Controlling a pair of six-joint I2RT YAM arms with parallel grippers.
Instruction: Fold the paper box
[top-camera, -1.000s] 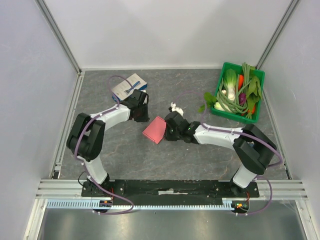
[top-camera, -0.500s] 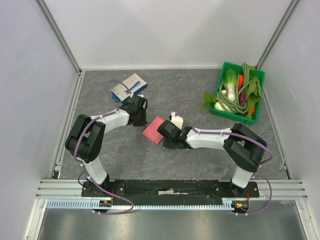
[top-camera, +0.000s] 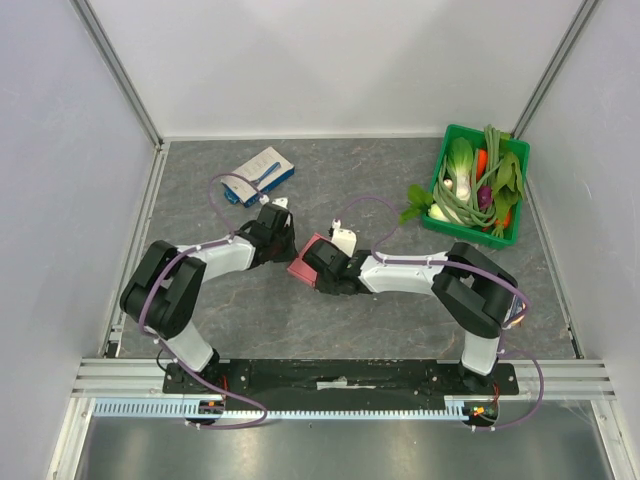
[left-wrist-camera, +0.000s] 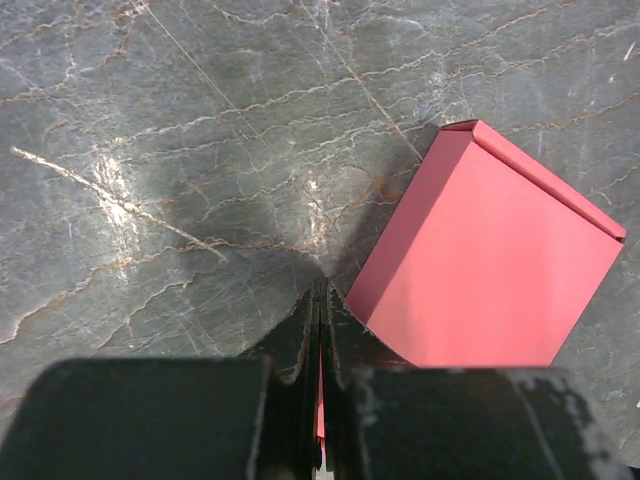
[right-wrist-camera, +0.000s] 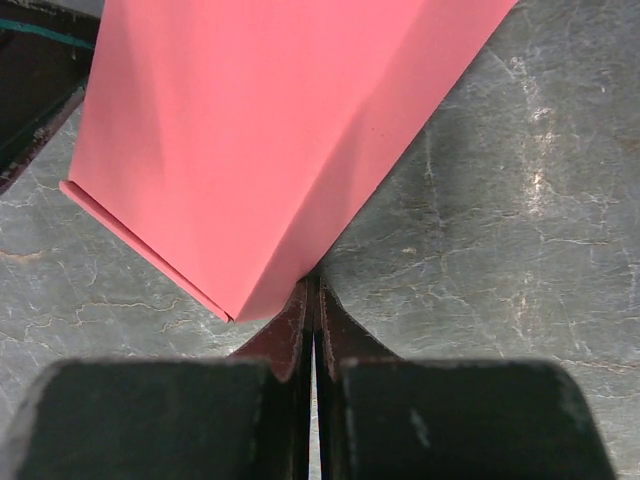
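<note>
Smooth pink-red card box (left-wrist-camera: 490, 260) on veined grey marble-look surface (left-wrist-camera: 150, 120); left claw (left-wrist-camera: 320, 292) shut beside it; right claw (right-wrist-camera: 311, 287) closed tight at its corner.

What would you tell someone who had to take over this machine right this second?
Left hand: shut, empty, tips against the side of the paper box.
Right hand: shut, tips at the box's other side. I cannot tell whether it pinches any card.
Box: mid-table, between the two hands, folded up with standing sides, lid down.
Done: both hands brought to the box.
Left: finish closing the lid.
</note>
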